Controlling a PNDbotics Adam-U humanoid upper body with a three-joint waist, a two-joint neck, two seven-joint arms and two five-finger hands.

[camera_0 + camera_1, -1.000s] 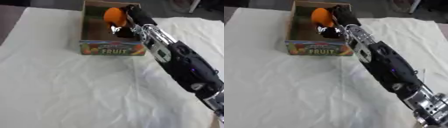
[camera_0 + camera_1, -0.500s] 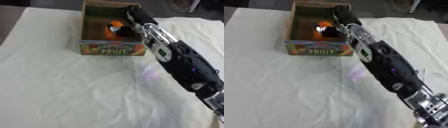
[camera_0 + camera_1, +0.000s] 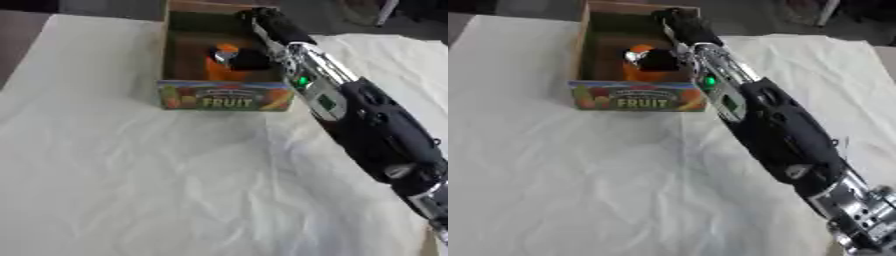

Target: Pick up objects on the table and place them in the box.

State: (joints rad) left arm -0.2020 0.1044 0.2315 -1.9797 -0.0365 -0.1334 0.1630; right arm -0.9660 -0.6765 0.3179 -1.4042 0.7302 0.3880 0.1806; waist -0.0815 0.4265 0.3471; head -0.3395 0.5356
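Your right hand (image 3: 658, 60) reaches down into the open fruit box (image 3: 223, 96) at the far side of the bench (image 3: 131, 175) — its fingers (image 3: 220, 56) are open above the orange object (image 3: 636, 74), which sits low inside the box, near the front wall. Left hand not visible.

Dark floor (image 3: 26, 5) beyond white tablecloth (image 3: 131, 190)

Box (image 3: 223, 97) at table (image 3: 131, 190) far edge; round object (image 3: 642, 70) inside box; right hand (image 3: 658, 59) open above object.
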